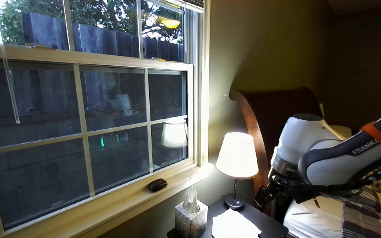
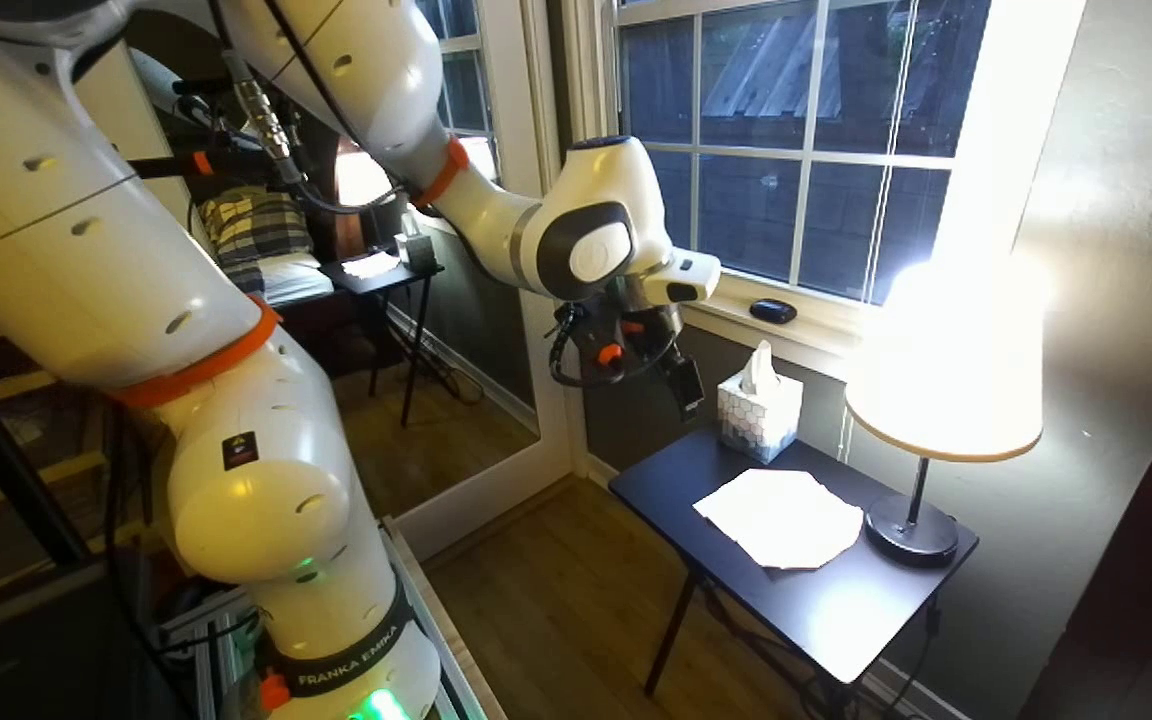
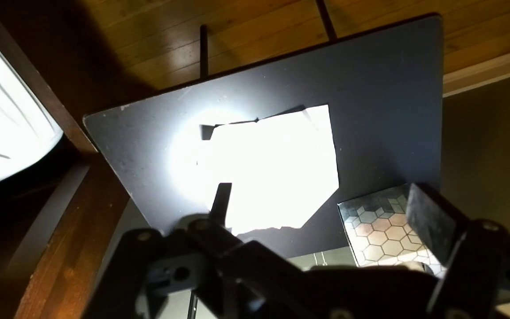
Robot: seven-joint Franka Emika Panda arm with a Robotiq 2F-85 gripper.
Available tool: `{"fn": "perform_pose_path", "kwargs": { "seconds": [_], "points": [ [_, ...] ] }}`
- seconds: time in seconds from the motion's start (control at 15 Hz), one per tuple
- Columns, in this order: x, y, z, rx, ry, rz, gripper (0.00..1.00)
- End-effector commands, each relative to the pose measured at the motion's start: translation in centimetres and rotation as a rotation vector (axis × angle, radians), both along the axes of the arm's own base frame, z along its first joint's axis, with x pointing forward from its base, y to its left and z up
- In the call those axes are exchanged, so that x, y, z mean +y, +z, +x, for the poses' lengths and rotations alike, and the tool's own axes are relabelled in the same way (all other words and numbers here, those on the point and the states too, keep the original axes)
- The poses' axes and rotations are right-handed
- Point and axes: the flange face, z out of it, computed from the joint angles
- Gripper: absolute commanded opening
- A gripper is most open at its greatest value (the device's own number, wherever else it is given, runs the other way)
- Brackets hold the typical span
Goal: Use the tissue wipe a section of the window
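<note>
The white tissue point(image 1: 190, 201) stands up, crumpled, out of the top of a boxy tissue carton point(image 1: 191, 220); the tissue point(image 2: 760, 370) and carton point(image 2: 760, 415) show in both exterior views. The window point(image 1: 112, 99) has white bars and dark lower panes; it also shows in an exterior view point(image 2: 804, 156). My gripper point(image 3: 327, 204) is open and empty in the wrist view, its fingers wide apart. The right finger overlaps the carton point(image 3: 381, 235) there; the tissue is mostly hidden. In an exterior view my gripper point(image 2: 684, 388) hangs above the table, beside the carton and apart from it.
A dark side table point(image 2: 656, 480) bears flat white sheets point(image 2: 784, 518), the carton and a lit lamp point(image 2: 946, 370). A black mouse-like object point(image 1: 157, 185) lies on the window sill point(image 1: 121, 206). Blind cords hang near the lamp. A wooden headboard point(image 1: 276, 102) and bed stand close by.
</note>
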Motion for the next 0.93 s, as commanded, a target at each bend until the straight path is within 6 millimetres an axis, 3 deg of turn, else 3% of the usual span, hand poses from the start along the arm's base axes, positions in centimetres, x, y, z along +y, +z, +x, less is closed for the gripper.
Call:
{"fn": "perform_pose_path", "kwargs": {
  "seconds": [0.0,0.33,0.87],
  "points": [
    [-0.5,-0.4,0.2,-0.005,0.008,0.002,1.0],
    [-0.8,-0.9,0.5,0.0,0.018,0.003,1.0],
    [-4.7,-5.3,6.9,0.068,0.024,0.07,1.0]
  ]
}}
